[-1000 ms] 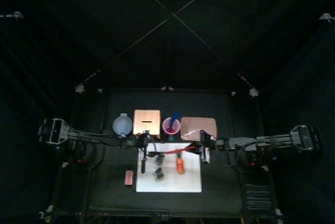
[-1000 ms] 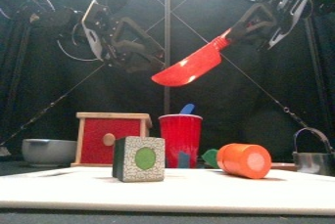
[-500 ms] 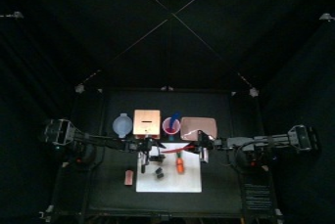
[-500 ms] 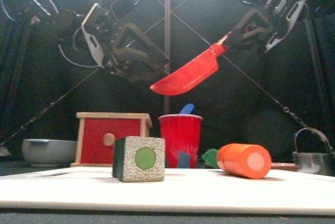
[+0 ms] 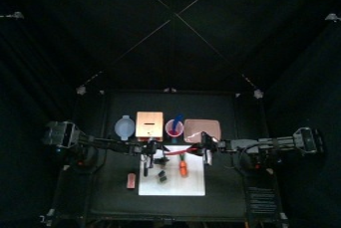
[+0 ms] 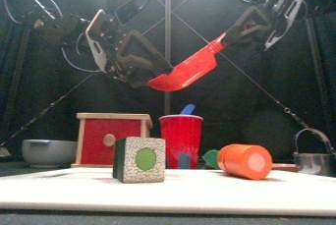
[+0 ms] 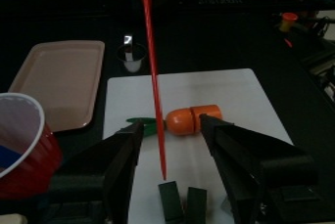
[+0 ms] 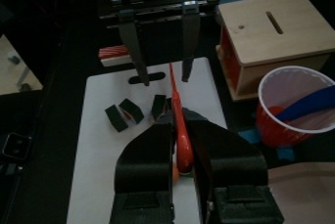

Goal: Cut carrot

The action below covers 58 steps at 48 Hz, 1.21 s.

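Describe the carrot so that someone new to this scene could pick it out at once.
Find the white cutting board in the table's middle. The carrot lies on it, beside some small dark blocks. It is the only bright orange thing there, a short stub with green at one end.

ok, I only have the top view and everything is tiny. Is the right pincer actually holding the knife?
Observer: Yes. The right wrist view shows the right pincer shut on the handle of the red knife.
Operator: Left pincer?
Observer: The left pincer is wide open with nothing in it, above the white board.
Operator: Blade on the carrot?
Observer: No. In the front view the knife hangs tilted in the air, well above the carrot, which lies on the board.
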Each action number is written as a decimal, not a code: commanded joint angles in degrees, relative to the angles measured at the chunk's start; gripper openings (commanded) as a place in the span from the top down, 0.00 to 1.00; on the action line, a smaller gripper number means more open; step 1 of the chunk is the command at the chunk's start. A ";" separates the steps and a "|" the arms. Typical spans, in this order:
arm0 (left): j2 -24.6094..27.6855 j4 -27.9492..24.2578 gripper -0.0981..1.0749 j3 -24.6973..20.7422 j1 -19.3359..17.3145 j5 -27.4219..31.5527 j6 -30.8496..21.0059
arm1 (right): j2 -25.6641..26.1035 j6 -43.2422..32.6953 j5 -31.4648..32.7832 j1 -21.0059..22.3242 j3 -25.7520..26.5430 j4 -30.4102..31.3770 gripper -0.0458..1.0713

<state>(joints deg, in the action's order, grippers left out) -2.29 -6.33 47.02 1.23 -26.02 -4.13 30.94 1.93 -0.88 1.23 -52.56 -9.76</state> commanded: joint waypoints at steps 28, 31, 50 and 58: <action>0.00 -0.09 0.51 -1.49 -0.44 1.67 0.09 | 0.44 -0.09 -0.70 -0.35 1.23 -1.49 0.57; 0.00 -0.09 0.55 -1.58 -0.53 2.02 0.00 | 0.44 -0.09 -0.70 -0.35 0.97 -1.49 0.57; 0.00 -1.05 0.61 -1.49 -0.09 5.01 0.00 | -1.58 -1.93 1.85 -3.96 -2.90 -6.33 0.57; 0.09 -2.02 0.61 -1.76 0.88 9.32 -0.09 | -3.87 -5.71 5.62 -5.80 -5.01 -8.44 0.57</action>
<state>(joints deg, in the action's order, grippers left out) -1.85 -8.00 46.05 1.76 -18.19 -4.39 27.51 -2.37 3.16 -3.52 -57.13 -17.40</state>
